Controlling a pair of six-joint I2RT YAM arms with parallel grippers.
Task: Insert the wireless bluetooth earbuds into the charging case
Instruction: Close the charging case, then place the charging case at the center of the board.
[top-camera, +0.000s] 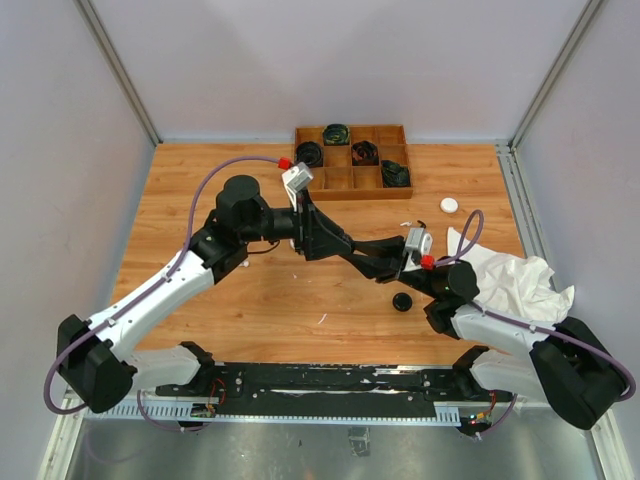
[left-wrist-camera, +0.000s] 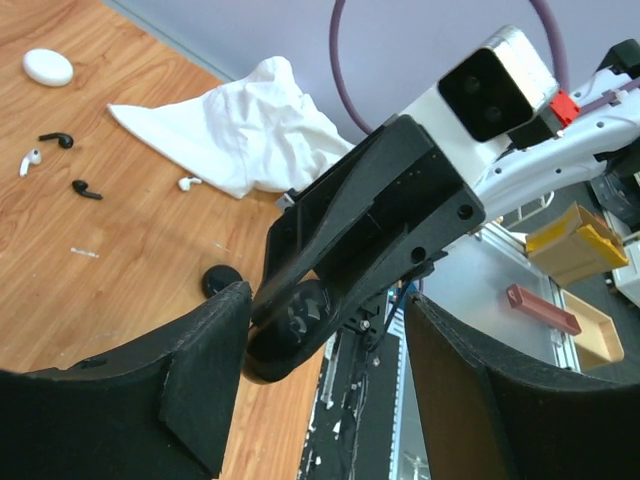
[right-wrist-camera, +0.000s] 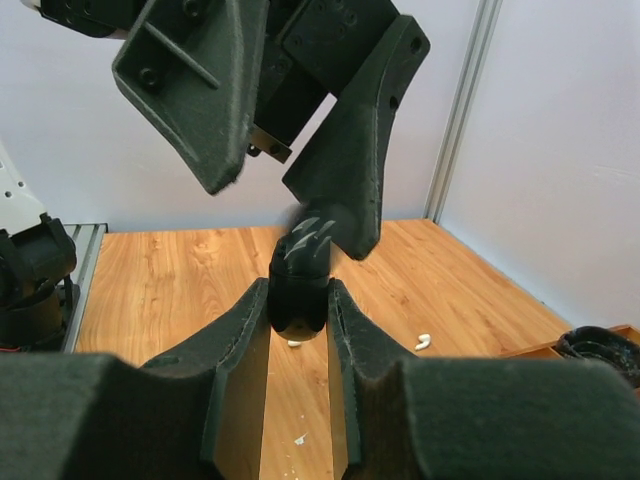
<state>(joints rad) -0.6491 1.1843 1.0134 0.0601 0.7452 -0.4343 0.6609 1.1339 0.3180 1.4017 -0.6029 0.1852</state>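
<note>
My right gripper (right-wrist-camera: 300, 305) is shut on a black charging case (right-wrist-camera: 299, 280) with a pale logo, held above the table. The case also shows in the left wrist view (left-wrist-camera: 292, 335). My left gripper (left-wrist-camera: 330, 390) is open, its two fingers (right-wrist-camera: 352, 165) spread on either side of the case's top; one finger tip is close against it. In the top view the two grippers meet mid-table (top-camera: 385, 265). Black earbuds (left-wrist-camera: 57, 139) (left-wrist-camera: 86, 189) and white earbuds (left-wrist-camera: 28, 160) (left-wrist-camera: 188, 183) lie loose on the wood. Two white earbuds (right-wrist-camera: 425, 341) show under the case.
A second black round case (top-camera: 402, 301) lies just in front of the grippers. A white case (top-camera: 449, 205) and a crumpled white cloth (top-camera: 510, 280) are at the right. A wooden compartment tray (top-camera: 352, 181) with coiled black cables stands at the back.
</note>
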